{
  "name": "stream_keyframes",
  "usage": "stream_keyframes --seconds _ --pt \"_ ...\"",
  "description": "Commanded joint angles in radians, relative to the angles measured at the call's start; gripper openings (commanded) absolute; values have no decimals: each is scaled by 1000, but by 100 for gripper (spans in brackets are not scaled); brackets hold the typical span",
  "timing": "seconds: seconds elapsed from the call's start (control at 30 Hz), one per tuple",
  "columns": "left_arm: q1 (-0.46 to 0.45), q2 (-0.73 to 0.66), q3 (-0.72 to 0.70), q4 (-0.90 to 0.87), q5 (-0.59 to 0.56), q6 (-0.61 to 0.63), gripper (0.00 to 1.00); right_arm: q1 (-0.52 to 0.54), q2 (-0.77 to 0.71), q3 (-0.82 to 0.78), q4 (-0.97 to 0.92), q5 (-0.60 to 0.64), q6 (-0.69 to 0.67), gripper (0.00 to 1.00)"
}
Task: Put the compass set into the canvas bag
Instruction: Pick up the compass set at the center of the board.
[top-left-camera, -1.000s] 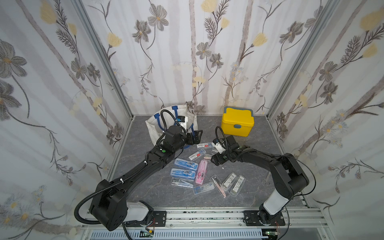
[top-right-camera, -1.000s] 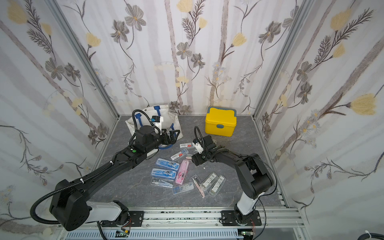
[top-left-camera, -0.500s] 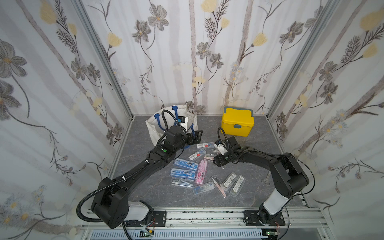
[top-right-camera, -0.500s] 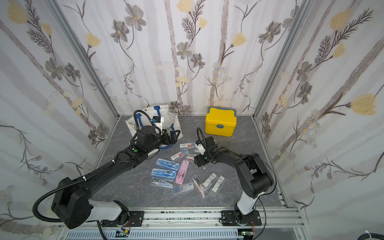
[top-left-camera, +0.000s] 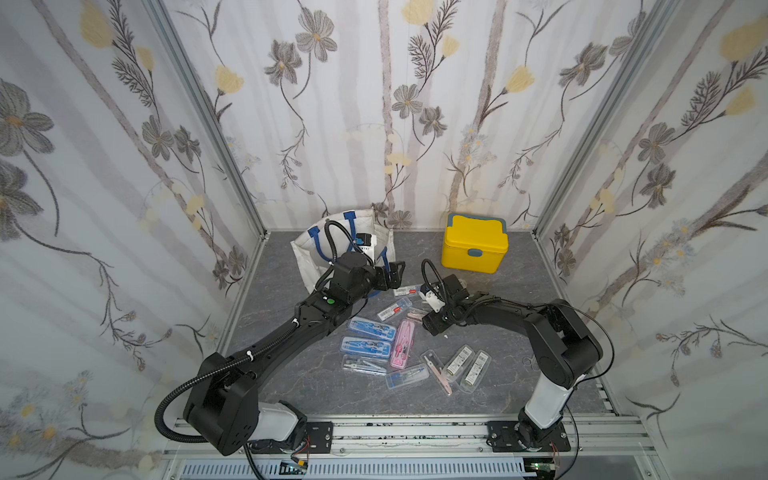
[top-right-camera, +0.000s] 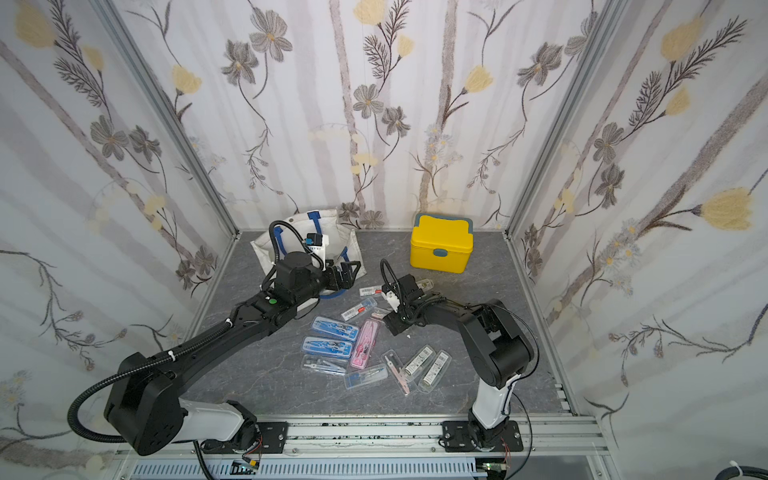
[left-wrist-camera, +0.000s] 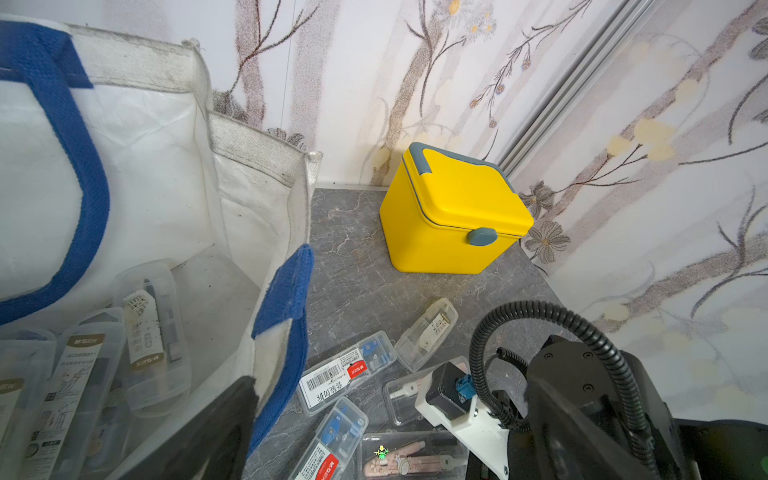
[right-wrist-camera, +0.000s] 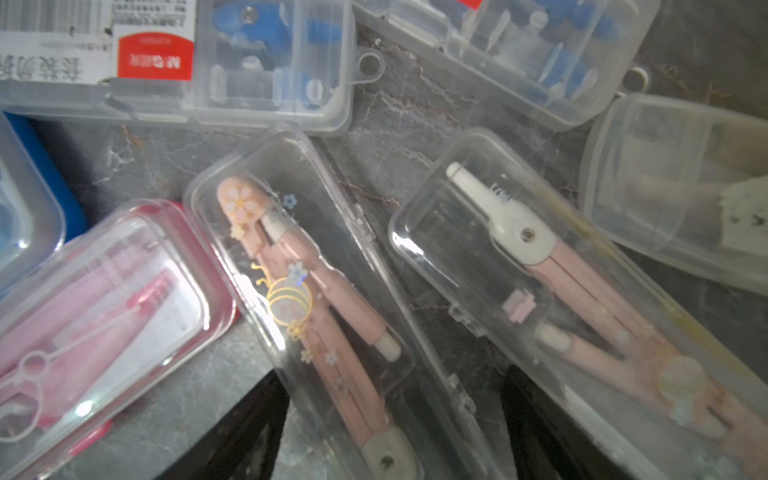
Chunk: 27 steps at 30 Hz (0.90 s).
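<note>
Top views both show, left to right: canvas bag (top-left-camera: 302, 266) against the back wall, well left of the yellow box (top-left-camera: 473, 249). Left wrist view shows several clear cases (left-wrist-camera: 145, 332) already inside the bag. Left arm (top-left-camera: 291, 332) ends at the bag's rim on the box side; left jaws spread wide, empty. Loose cases litter the counter (top-left-camera: 316, 395) front-left of the box: blue cases (top-left-camera: 372, 328), barcode case (top-left-camera: 395, 309). Compass set (right-wrist-camera: 316, 299), a clear case with a floral pink compass, lies flat among them, not in the bag. Right arm (top-left-camera: 511, 316) reaches in from front-right of the box; right jaws part-open, straddling the set's end, contact unclear. Crowding: pink-lidded case (right-wrist-camera: 104, 299) touches one side of the set, second pink compass case (right-wrist-camera: 540, 270) sits just beside the other. Versus a second ago: right jaws narrower, wrist slightly lower; left arm barely moved.
</note>
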Motion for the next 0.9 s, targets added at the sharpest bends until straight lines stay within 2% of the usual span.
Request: stream_keyframes --seconds 0.0,0.23,0.6,0.87 --pt "1 -1 -3 30 -11 5 100 9 6 4 -59 88 -45 77" --pt "1 8 -2 30 -15 8 100 20 -11 -4 -79 119 -110 68" --pt "1 23 1 27 -17 6 100 19 9 -6 -100 23 -152 43" --pt "0 27 12 24 -27 1 100 9 -43 -1 -64 -23 -152 42"
